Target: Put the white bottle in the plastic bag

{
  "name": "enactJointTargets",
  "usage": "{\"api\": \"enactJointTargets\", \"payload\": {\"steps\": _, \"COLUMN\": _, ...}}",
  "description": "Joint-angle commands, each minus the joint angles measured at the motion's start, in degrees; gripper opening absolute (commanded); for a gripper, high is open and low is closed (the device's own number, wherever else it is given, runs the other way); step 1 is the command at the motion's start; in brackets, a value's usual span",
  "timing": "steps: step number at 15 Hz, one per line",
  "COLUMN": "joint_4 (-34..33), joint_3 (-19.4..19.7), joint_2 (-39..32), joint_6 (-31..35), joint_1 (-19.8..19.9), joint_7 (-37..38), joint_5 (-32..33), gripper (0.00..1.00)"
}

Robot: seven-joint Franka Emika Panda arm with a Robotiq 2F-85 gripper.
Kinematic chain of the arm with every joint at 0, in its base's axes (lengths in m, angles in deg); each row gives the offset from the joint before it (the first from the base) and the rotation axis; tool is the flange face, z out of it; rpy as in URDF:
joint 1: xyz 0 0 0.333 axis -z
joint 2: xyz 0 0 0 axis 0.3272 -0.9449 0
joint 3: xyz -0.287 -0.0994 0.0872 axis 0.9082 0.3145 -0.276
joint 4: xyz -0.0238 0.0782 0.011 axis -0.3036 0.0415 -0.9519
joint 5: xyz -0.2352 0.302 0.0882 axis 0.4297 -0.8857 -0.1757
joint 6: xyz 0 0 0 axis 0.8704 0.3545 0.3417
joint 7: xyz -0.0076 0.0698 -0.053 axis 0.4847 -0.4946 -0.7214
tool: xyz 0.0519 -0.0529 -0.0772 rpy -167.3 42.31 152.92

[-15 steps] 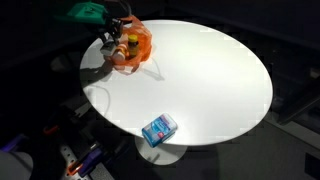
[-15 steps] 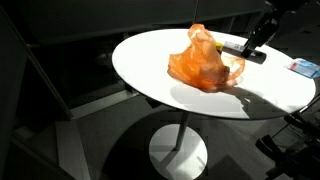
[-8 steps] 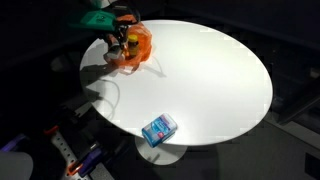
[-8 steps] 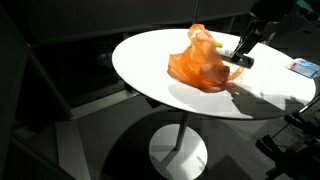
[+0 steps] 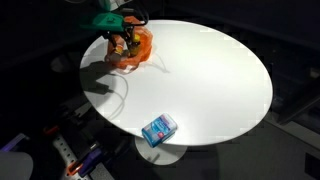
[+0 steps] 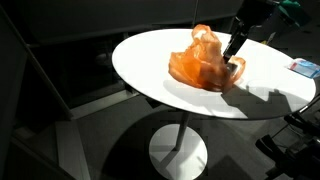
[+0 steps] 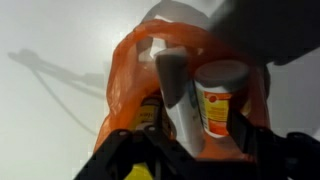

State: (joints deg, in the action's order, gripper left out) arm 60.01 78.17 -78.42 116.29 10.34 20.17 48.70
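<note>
An orange plastic bag [image 5: 138,50] lies near the edge of the round white table [image 5: 200,80]; it also shows in an exterior view [image 6: 200,62]. My gripper [image 5: 122,38] hangs right over the bag's mouth [image 6: 235,60]. In the wrist view the gripper [image 7: 195,140] is opening over the white bottle [image 7: 222,100], which has an orange and yellow label. The bottle sits between the dark fingers, inside the rim of the bag [image 7: 125,80]. A grey-white object [image 7: 175,90] stands next to the bottle; I cannot tell what it is.
A blue packet [image 5: 159,129] lies near the table edge far from the bag, and shows at the frame edge in an exterior view [image 6: 303,67]. The surroundings are dark, and the table stands on a white pedestal [image 6: 180,150].
My gripper has moved with the bottle from beside the bag to directly over its open mouth and lower into it. The bag and the blue packet have stayed put.
</note>
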Motion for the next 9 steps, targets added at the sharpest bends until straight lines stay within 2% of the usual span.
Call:
{"api": "enactJointTargets", "payload": {"steps": 1, "joint_4": 0.16, "joint_3": -1.64, "joint_2": 1.67, "joint_6": -1.21, "joint_1": 2.05, "joint_7": -1.25, "joint_5": 0.08, "gripper": 0.97}}
{"api": "enactJointTargets", "payload": {"steps": 2, "joint_4": 0.68, "joint_3": -1.8, "joint_2": 2.47, "joint_6": -1.42, "joint_1": 2.26, "joint_7": -1.45, "joint_5": -0.16, "gripper": 1.0}}
{"api": "enactJointTargets", "payload": {"steps": 5, "joint_4": 2.08, "joint_3": -2.16, "joint_2": 5.46, "joint_6": -3.77, "joint_1": 2.73, "joint_7": -2.43, "joint_5": -2.23, "gripper": 1.0}}
{"api": "enactJointTargets", "payload": {"steps": 7, "joint_4": 2.27, "joint_3": -1.56, "joint_2": 7.52, "joint_6": -8.5, "joint_1": 2.77, "joint_7": -2.06, "joint_5": -2.81, "gripper": 1.0}}
{"api": "enactJointTargets", "payload": {"steps": 9, "joint_4": 2.26, "joint_3": -0.61, "joint_2": 9.68, "joint_6": -13.99, "joint_1": 3.11, "joint_7": 0.39, "joint_5": -0.26, "gripper": 1.0}}
